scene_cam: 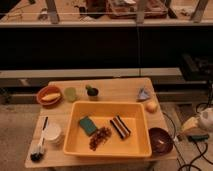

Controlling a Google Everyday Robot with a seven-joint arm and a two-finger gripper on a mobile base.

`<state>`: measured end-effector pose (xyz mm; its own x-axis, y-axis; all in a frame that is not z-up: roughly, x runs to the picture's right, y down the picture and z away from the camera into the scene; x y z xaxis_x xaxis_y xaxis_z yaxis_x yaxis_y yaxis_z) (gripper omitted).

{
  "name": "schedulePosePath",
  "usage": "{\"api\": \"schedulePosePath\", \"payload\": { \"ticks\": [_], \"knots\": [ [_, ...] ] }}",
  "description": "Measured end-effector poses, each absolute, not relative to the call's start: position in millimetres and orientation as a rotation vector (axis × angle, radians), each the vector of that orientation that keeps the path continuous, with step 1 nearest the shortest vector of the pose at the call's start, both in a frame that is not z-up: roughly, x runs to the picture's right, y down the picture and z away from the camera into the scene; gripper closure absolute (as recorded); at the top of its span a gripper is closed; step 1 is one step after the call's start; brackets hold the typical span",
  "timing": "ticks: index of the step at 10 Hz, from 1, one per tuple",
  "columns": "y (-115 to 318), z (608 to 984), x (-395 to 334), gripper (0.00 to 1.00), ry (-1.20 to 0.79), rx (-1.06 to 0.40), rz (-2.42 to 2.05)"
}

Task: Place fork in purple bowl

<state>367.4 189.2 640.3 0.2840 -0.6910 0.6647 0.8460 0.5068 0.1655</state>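
Observation:
The purple bowl (161, 141) is small, dark and glossy, and stands at the table's front right corner, right of the yellow tub. A short pale streak (160, 146) lies inside it; it may be the fork, but I cannot tell for sure. No fork shows anywhere else on the table. My gripper (196, 134) is the pale shape with a dark tip just past the table's right edge, right of the bowl, level with it and apart from it.
A large yellow tub (80, 150) fills the table's middle and holds a green sponge (87, 125), a striped item (120, 126) and brown bits. An orange bowl (50, 95), a green cup, a small potted plant and a peach fruit (151, 106) stand behind it. A white cup (52, 132) and a brush (39, 146) are at the front left. Cables lie on the floor at right.

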Motion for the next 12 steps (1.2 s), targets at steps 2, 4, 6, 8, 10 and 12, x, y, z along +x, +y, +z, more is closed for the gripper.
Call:
{"api": "schedulePosePath", "payload": {
  "ticks": [2,4,6,8,10,12],
  "knots": [
    [187.7,638.5,364.3,0.69,-0.756,-0.247,-1.048],
    [187.7,636.7,359.1,0.5,-0.771,-0.256,-1.055],
    [187.2,637.4,358.6,0.46,-0.77,-0.255,-1.055],
    [187.9,636.9,359.7,0.46,-0.769,-0.255,-1.053],
    [187.1,637.5,358.6,0.46,-0.77,-0.254,-1.055],
    [186.8,637.6,358.4,0.46,-0.77,-0.254,-1.056]
  ]
}}
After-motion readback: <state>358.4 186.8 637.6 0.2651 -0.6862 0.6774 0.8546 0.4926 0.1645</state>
